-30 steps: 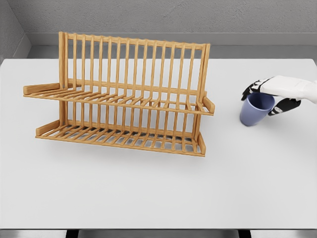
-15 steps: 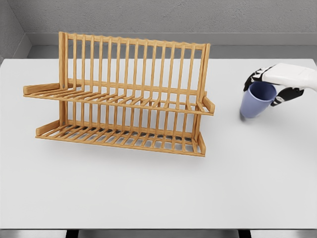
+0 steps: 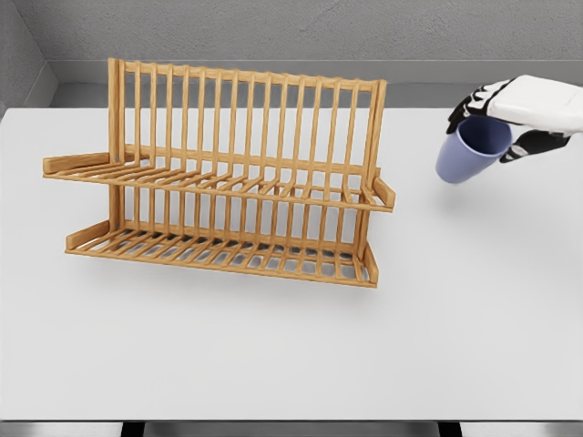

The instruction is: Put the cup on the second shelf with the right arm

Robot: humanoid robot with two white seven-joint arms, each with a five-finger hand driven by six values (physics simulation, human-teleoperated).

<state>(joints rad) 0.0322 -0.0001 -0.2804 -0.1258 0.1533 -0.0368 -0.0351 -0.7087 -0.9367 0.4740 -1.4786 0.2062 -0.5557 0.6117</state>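
Tabletop [image 3: 273, 355], white and wide, fills most of the view, its near edge running along the bottom of the picture and its near half bare.

Further back, left of the table's middle, stands a wooden dish rack [image 3: 228, 173] made of light brown slats. It has two slatted shelves, one above the other. The lower shelf [image 3: 219, 250] rests on the table, and its front rail is the part of the rack nearest the table's front edge. The second shelf [image 3: 219, 187] sits above it and juts out a little past the lower one toward the table's left edge. Behind both shelves rises a tall back of upright bars, reaching toward the far edge of the table. Neither shelf holds anything.

Near the table's far right corner, well apart from the rack, the right hand [image 3: 510, 114] comes in from the right edge of the picture. Its arm is white and its fingers dark. The fingers are clamped around the rim of a blue cup [image 3: 469, 153]. The cup hangs in the air above the table, tilted, with its open mouth turned up and to the right, toward the hand. A faint shadow lies on the table beneath it.

Beyond the table's far edge is a grey wall.
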